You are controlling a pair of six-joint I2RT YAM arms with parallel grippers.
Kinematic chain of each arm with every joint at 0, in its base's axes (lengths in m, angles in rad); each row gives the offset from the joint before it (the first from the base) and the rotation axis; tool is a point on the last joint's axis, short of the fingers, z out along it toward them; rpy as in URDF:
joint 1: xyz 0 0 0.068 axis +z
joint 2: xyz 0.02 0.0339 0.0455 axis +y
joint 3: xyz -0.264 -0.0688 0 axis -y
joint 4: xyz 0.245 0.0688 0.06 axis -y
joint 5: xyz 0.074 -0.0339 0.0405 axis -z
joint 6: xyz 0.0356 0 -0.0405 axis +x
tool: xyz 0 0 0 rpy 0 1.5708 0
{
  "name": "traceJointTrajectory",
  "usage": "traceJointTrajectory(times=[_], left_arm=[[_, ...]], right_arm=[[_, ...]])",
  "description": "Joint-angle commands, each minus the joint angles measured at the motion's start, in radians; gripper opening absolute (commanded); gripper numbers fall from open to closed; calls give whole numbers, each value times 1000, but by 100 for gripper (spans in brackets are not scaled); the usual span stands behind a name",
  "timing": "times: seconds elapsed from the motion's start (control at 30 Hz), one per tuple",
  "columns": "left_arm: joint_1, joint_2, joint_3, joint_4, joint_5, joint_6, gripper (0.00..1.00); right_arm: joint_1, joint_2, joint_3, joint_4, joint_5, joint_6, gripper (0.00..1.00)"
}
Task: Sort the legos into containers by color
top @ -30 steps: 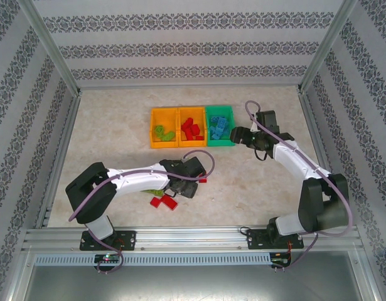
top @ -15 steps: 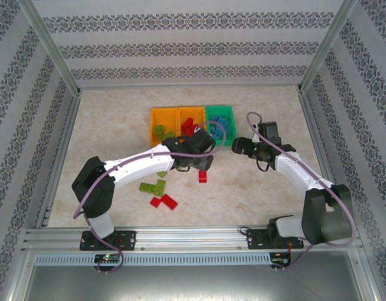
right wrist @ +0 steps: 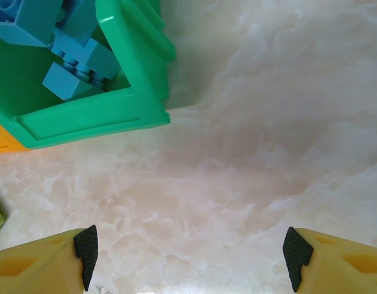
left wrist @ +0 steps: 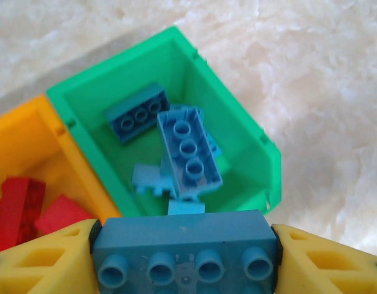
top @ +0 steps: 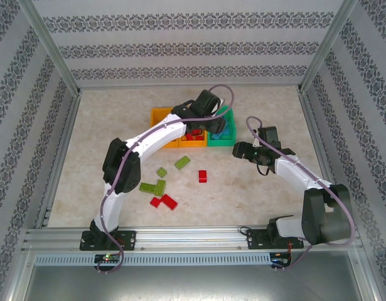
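The green bin (left wrist: pixel 237 147) is smooth glossy plastic; the blue brick (left wrist: pixel 185 236) is more matt plastic; the table (right wrist: pixel 268 122) looks smooth, marble-patterned

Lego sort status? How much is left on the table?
Done: blue bricks lie in the green bin, red ones in the orange bin beside it. In hand: left gripper holds a blue brick above the green bin; right gripper is open, empty. Left: four green bricks and three red bricks loose on the table.

Bright even light, soft shadows, close-ups blurred
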Motion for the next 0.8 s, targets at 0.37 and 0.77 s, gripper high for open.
traceJointTrajectory(times=[0.37, 0.77], left_arm=[[82, 198, 192, 95, 146, 141, 47], [117, 219, 186, 166, 256, 219, 76]], right_arm=[[-13, 8, 18, 27, 5, 8, 82], [-13, 6, 40, 20, -20, 6, 82]])
